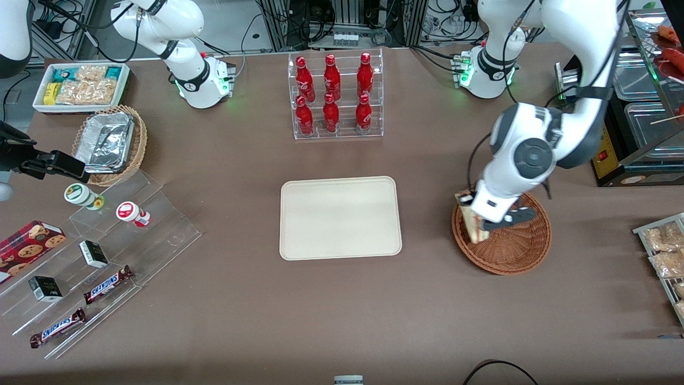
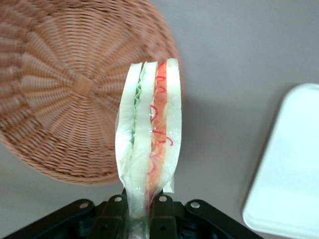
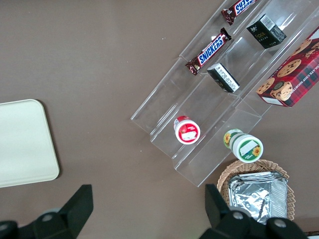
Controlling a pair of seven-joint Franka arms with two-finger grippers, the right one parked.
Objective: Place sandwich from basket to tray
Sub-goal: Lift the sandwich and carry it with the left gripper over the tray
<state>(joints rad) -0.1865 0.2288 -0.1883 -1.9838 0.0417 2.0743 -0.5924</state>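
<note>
My left gripper (image 1: 489, 222) is shut on the sandwich (image 1: 472, 224), a wrapped pale wedge with red and green filling. It holds the wedge by one end, and in the left wrist view the sandwich (image 2: 149, 129) sticks straight out from the gripper (image 2: 142, 205). The wedge hangs above the rim of the reddish-brown wicker basket (image 1: 510, 251), on the side facing the tray. The basket (image 2: 60, 89) is empty inside. The cream tray (image 1: 340, 218) lies flat at the table's middle with nothing on it; its corner (image 2: 289, 169) shows beside the sandwich.
A clear rack of red bottles (image 1: 335, 96) stands farther from the front camera than the tray. Toward the parked arm's end are an acrylic step stand with snacks (image 1: 101, 256), a tan basket of foil containers (image 1: 109, 141) and a white snack box (image 1: 81, 85). Snack packets (image 1: 665, 251) lie at the working arm's end.
</note>
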